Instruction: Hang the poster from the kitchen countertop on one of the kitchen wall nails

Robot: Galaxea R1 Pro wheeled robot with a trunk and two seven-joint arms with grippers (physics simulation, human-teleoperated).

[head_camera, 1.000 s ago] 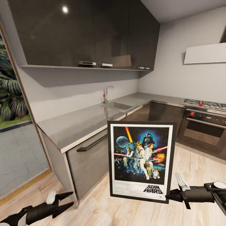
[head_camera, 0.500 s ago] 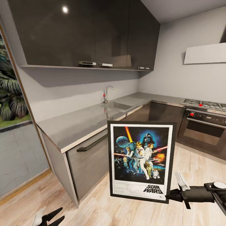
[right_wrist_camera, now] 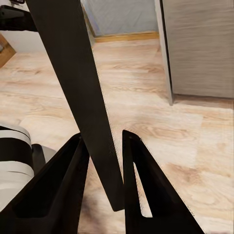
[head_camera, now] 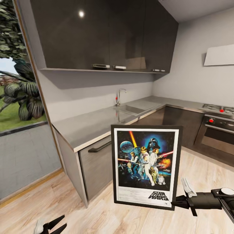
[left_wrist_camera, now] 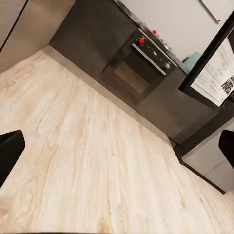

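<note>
Grey kitchen countertop (head_camera: 97, 122) and oven (head_camera: 216, 138) stand behind the pincer-held poster (head_camera: 146, 167)

I saw a bright, evenly lit kitchen, daylight at the window (head_camera: 19, 107), a white glare spot on the dark cupboards (head_camera: 81, 13), soft shadow below them, slightly fuzzy pictures.

Glossy dark wall cabinets (head_camera: 104, 35) hang on a pale wall above light wood flooring (head_camera: 107, 214); an oven (head_camera: 217, 136) stands right, a glass door (head_camera: 22, 130) left.
</note>
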